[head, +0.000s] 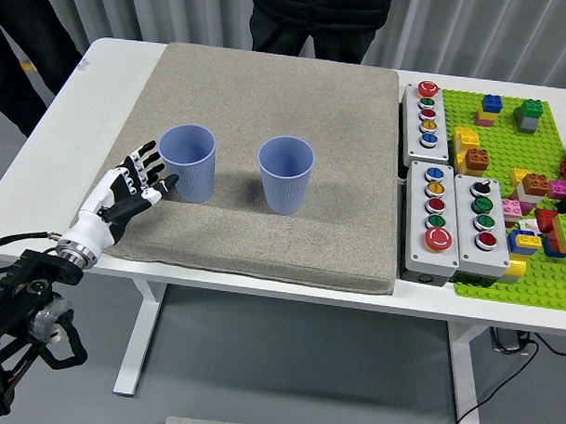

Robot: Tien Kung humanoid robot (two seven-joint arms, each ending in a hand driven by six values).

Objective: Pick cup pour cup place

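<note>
Left hand [135, 184] fingers spread, empty, just beside left blue cup [188, 162] upright on grey mat [269, 91]; pick step pending, probably needs closing around cup wall before pouring into right cup [286, 174].

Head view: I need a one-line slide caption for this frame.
Left robot hand, open, beside the left blue cup on a grey mat; a second blue cup stands to its right.

Two cups [188, 162] [286, 174] side by side on a mat [263, 239], left hand [130, 190] just left of them, button boxes [448, 220] to the right.
</note>
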